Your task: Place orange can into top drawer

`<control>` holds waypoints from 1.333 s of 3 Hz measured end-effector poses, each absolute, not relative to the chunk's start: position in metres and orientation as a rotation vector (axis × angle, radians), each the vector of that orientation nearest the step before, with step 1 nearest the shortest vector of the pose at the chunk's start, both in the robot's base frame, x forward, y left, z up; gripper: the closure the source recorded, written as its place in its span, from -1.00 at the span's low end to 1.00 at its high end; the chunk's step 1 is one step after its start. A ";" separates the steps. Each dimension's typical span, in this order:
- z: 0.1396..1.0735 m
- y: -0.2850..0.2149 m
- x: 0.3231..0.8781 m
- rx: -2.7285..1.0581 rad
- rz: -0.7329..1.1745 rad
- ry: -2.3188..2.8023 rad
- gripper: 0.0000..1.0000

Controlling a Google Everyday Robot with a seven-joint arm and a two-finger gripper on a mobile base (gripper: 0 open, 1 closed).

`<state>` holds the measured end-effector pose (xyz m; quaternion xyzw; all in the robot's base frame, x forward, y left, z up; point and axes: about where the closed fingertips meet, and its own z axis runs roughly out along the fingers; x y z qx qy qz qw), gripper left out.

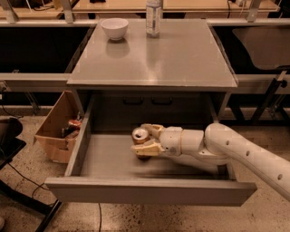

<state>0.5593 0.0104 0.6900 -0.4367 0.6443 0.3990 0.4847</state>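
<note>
Reaching in from 3 o'clock, the gripper [142, 139] sits inside the open top drawer [149, 192], a little left of the drawer's centre. Its two pale fingers [146, 148] are open around the orange can [139, 134], one on the near side and one on the far side. The can stands upright between them with its silver top and pull tab facing up. Whether its base touches the drawer floor cannot be told, since the near finger hides it. The white arm [244, 152] runs from the gripper toward 4 o'clock, crossing over the drawer's right wall and leaving the view at the right edge.

Nearest the camera, at 6 o'clock, is the drawer's flat grey front panel, above a speckled floor [136, 222]. Behind the panel the grey drawer floor is bare apart from the can and the gripper.

At 9 o'clock, just beside the drawer's left wall, an open cardboard box [52, 131] stands on the floor with some small items inside.

Farther back, the grey cabinet [154, 59] carries a flat top. Toward 11 o'clock on it sits a white bowl [114, 28], and at 12 o'clock a clear bottle [154, 18] stands upright, near the bowl but apart from it. Beyond them a wooden workbench [181, 5] runs along the top edge.
</note>
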 end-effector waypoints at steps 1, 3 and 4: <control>0.689 0.013 0.560 -1.068 0.973 1.567 -1.00; 0.722 0.013 0.561 -1.208 0.944 1.637 -1.00; 0.768 -0.003 0.557 -1.316 0.862 1.724 -1.00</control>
